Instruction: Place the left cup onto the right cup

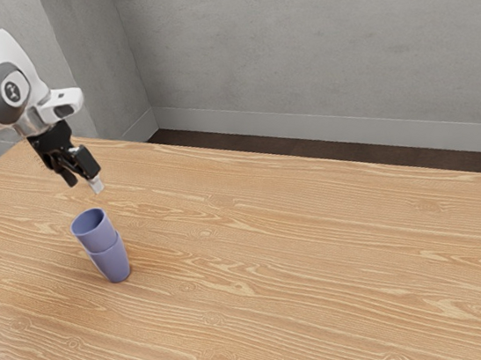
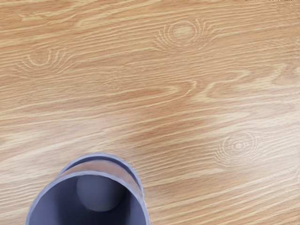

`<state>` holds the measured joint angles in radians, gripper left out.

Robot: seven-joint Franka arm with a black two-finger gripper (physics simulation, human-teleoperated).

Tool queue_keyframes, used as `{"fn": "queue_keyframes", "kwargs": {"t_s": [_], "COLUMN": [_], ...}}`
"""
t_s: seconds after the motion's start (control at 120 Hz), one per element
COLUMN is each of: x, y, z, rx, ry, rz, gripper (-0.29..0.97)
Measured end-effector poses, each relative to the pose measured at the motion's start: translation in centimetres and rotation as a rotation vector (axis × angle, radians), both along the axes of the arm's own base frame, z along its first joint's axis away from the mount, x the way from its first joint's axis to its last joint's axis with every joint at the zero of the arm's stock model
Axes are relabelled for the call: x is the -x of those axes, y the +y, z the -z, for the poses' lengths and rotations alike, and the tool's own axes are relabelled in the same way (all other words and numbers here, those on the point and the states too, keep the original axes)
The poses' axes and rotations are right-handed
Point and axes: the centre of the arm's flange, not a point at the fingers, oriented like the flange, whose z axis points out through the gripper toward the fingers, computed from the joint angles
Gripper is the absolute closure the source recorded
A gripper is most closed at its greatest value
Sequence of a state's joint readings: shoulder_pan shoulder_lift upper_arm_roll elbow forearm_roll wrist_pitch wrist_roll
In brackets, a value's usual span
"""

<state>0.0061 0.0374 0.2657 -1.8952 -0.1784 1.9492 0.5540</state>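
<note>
Two blue-purple cups stand nested on the wooden table toward the exterior view's left. The upper cup sits inside the lower cup, and the stack leans slightly. My gripper hangs a short way above the stack, apart from it, open with nothing between its fingers. In the wrist view I look down into the upper cup just under my hand, with the lower cup's rim showing behind it.
The wooden table stretches wide toward the exterior view's right and front. A grey wall with a pale baseboard runs behind the table's far edge.
</note>
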Motion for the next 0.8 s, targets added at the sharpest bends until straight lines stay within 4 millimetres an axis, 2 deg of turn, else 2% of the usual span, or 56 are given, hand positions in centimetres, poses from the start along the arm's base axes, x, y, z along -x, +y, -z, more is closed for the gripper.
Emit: {"fn": "queue_keyframes", "kwargs": {"t_s": [0.308,0.508,0.683,0.8], "x": [-1.9,-3.8,-6.6,-7.1], "y": [-5.6,-7.2,-9.4,-10.5], "z": [-1.2,-1.3,-1.7,-2.4], "rx": [-0.006,-0.019,-0.032,-0.039], "ry": [-0.018,-0.027,-0.039,-0.045], "rz": [0.102,0.135,0.173,0.180], "gripper": [0.00,0.00,0.00,0.00]}}
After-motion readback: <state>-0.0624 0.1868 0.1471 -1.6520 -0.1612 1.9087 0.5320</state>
